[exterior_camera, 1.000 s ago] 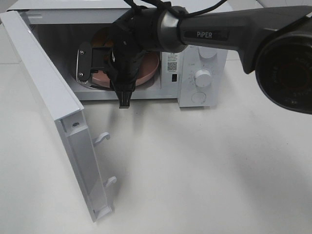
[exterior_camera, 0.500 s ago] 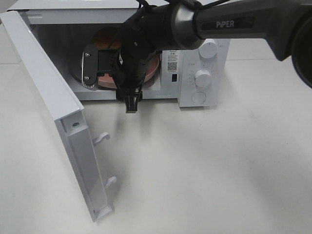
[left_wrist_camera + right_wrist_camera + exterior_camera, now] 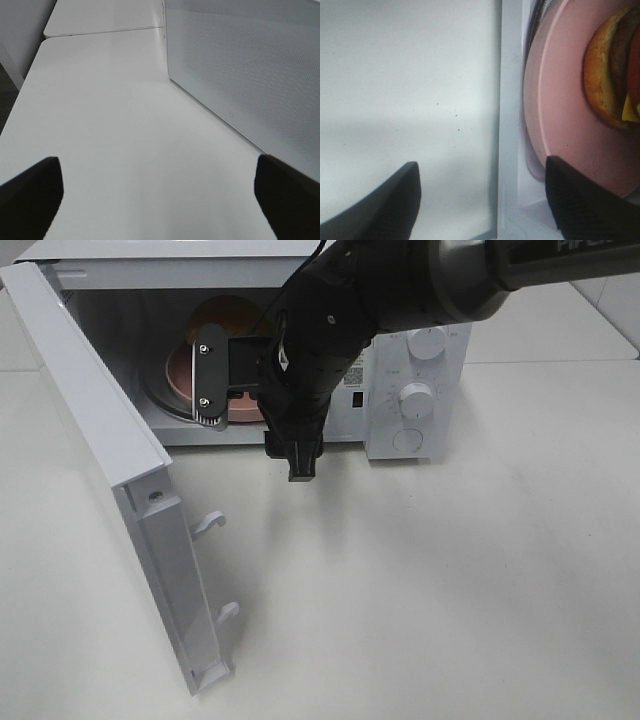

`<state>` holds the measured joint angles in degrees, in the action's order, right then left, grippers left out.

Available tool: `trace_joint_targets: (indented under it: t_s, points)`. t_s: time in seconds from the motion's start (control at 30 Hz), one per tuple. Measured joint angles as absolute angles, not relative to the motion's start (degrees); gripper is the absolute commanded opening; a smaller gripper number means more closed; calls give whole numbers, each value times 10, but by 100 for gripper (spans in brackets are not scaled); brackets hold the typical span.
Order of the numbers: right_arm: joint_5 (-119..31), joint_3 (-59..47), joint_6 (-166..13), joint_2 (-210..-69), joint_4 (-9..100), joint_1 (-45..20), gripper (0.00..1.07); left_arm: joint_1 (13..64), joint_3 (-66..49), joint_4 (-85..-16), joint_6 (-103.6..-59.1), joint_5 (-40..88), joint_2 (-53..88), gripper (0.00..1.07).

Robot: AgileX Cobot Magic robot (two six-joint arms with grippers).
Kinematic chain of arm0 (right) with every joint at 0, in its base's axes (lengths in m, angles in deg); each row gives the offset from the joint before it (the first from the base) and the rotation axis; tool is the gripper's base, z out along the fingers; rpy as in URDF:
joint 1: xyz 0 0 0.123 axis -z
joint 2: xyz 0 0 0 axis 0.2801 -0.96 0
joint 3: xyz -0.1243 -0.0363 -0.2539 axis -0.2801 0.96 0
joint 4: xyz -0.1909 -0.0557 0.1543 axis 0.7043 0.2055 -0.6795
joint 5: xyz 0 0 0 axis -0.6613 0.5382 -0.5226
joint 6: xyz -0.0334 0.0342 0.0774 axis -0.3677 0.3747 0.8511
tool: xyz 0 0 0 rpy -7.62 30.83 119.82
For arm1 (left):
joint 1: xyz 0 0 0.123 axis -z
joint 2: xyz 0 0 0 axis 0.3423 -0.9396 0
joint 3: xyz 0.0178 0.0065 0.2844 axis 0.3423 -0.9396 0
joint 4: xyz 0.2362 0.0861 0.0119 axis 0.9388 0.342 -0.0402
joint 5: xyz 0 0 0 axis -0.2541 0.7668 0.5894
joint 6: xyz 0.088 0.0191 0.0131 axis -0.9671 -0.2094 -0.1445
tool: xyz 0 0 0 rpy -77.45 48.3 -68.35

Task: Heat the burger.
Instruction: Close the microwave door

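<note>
The burger point(image 3: 224, 316) sits on a pink plate point(image 3: 181, 370) inside the open microwave point(image 3: 415, 350), with its tan bun showing behind my right arm. The right wrist view shows the burger point(image 3: 609, 75) on the plate point(image 3: 565, 115), just past the microwave's front sill. My right gripper point(image 3: 253, 420) hangs at the oven's opening with its jaws open and nothing between them. One finger point(image 3: 590, 200) is over the plate's edge, the other point(image 3: 380, 200) over the table. My left gripper point(image 3: 160, 200) is open above bare table, empty, and outside the exterior high view.
The microwave door point(image 3: 110, 470) stands swung out to the left, with its latch hooks point(image 3: 208, 524) pointing toward the table's middle. The control knobs point(image 3: 417, 398) are at the right of the oven's front. A white perforated panel point(image 3: 240, 65) stands close beside my left gripper.
My right gripper's jaws have spread wider and come off the plate. The arm has drawn back toward the front and to the right. Plate and burger stay inside the microwave.
</note>
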<state>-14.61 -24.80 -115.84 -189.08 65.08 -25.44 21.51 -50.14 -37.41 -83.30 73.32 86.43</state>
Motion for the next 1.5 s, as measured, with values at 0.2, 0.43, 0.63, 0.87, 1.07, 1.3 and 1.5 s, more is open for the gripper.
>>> trace_joint_targets:
  t_s: [0.2,0.43,0.63,0.87,1.07,1.3,1.5]
  points:
    - [-147,-196,-1158,-1849,639,-254,69,215,-501,-374,-833,733,864,96]
    - [-148,-103,-1146,-1773,623,-254,69,215,-501,-374,-833,733,864,96]
    - [-148,-38,-1128,-1722,622,-254,69,215,-501,-374,-833,733,864,96]
    - [-148,54,-1084,-1642,622,-254,69,215,-501,-374,-833,733,864,96]
    - [-148,104,-1016,-1584,622,-254,69,215,-501,-374,-833,733,864,96]
    - [-127,135,-895,-1525,621,-254,69,215,-501,-374,-833,733,864,96]
    - [-73,140,-812,-1483,607,-233,69,215,-501,-374,-833,733,864,96]
